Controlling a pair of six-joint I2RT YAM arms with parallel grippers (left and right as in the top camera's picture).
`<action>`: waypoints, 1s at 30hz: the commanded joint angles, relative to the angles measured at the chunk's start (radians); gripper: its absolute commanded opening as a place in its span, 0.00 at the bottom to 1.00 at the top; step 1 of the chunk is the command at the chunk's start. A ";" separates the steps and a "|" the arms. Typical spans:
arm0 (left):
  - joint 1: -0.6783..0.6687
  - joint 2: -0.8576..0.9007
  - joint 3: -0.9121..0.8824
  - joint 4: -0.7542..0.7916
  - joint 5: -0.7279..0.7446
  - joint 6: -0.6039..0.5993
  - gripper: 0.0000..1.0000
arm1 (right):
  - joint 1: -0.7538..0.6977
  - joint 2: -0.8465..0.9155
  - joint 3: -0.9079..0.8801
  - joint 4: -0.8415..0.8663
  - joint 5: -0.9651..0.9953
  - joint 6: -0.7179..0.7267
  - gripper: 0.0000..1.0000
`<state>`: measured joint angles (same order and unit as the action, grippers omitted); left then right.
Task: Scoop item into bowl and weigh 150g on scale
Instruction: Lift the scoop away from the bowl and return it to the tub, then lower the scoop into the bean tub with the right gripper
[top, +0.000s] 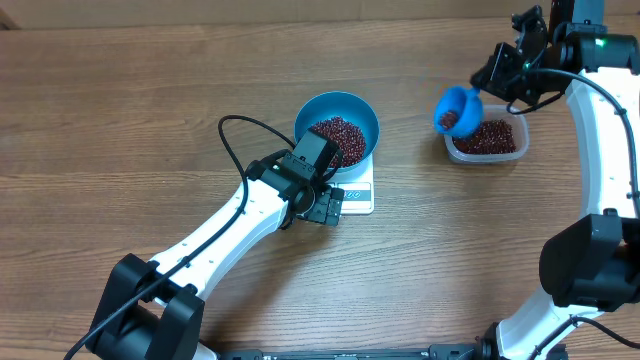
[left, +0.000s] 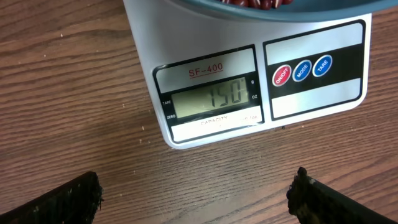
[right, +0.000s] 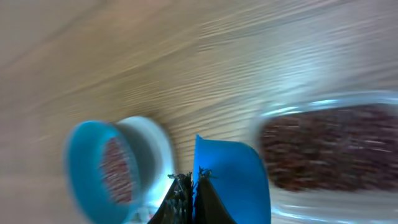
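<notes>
The blue bowl holds a heap of red-brown beans and stands on the white scale. In the left wrist view the scale shows 150 on its display, and the bowl's near rim is at the top edge. My left gripper hovers open just in front of the scale, with bare table between its fingers. At the far right my right gripper is shut on the handle of a small blue scoop with beans in it, held above the left end of the clear tub.
The tub still holds a layer of beans. The right wrist view is blurred, with the scoop beside the fingers and the bowl to the left. The left arm's black cable loops over the table left of the bowl.
</notes>
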<state>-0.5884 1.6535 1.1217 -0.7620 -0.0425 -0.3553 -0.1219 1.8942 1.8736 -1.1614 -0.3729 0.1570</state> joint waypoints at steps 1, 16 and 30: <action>-0.001 0.007 0.020 0.001 -0.016 0.023 1.00 | 0.003 -0.020 0.021 -0.005 0.204 0.000 0.04; -0.001 0.007 0.020 0.001 -0.016 0.023 1.00 | 0.002 -0.018 -0.084 0.089 0.357 -0.001 0.04; -0.001 0.007 0.020 0.001 -0.016 0.023 1.00 | 0.002 -0.018 -0.186 0.138 0.353 -0.278 0.04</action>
<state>-0.5884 1.6535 1.1217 -0.7620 -0.0425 -0.3553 -0.1219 1.8942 1.7000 -1.0275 -0.0261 0.0124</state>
